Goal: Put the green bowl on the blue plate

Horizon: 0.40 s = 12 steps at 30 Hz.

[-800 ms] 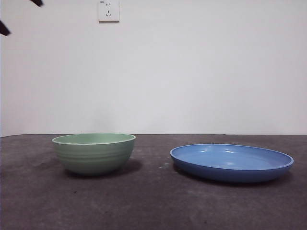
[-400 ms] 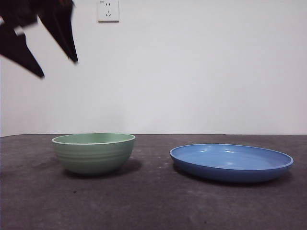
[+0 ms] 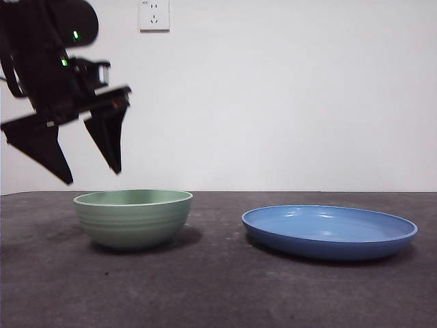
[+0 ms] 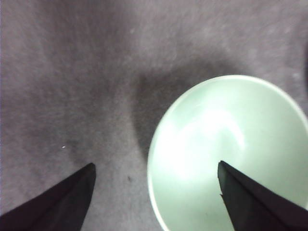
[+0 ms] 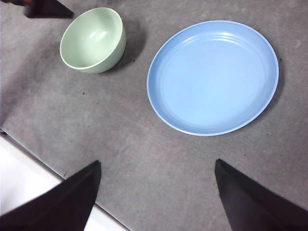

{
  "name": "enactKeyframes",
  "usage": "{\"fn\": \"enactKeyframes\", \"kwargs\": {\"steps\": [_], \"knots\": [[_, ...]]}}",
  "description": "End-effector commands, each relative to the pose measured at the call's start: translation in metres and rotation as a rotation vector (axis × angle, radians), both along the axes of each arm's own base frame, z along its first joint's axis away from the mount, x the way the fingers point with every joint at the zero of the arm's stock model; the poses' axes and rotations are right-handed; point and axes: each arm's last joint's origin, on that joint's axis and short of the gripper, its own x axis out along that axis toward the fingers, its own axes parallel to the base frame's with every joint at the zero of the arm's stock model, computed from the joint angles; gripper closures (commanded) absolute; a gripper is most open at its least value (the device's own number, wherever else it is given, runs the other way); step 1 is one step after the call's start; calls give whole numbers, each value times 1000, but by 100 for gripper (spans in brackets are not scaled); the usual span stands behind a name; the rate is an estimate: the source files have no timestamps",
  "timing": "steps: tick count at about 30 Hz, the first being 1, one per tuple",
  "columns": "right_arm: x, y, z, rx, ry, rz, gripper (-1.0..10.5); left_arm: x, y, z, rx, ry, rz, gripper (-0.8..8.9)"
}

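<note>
Our left gripper (image 3: pixel 92 176) hangs just above the green bowl's (image 3: pixel 133 219) left rim, jaws spread wide, gripping nothing. The bowl sits on the table (image 3: pixel 218 287), near the blue plate (image 3: pixel 330 232). Our right gripper (image 5: pixel 156 168) waits spread and empty. We read no writing.

Left wrist view cut the bowl (image 4: pixel 226 154) off at the edge, so only part of its rim showed, and one jaw covered a bit of the inside. Front view lost the top of the left arm (image 3: pixel 41 61) past the frame. The plate (image 3: pixel 330 231) hid its own far underside.
</note>
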Motion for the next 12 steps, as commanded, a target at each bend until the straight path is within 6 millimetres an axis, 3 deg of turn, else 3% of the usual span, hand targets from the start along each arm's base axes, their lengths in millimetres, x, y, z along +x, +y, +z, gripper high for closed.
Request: {"fn": "enactKeyframes", "kwargs": {"steps": [1,9,12], "knots": [[1,0,6,8,-15,-2,566,11,-5,-11,12,6,-19,408],[2,0,6,9,-22,-2,566,18,-9,-30,27,53,-23,423],[2,0,6,9,-23,-2,566,18,-9,-33,29,64,-23,506]]}}
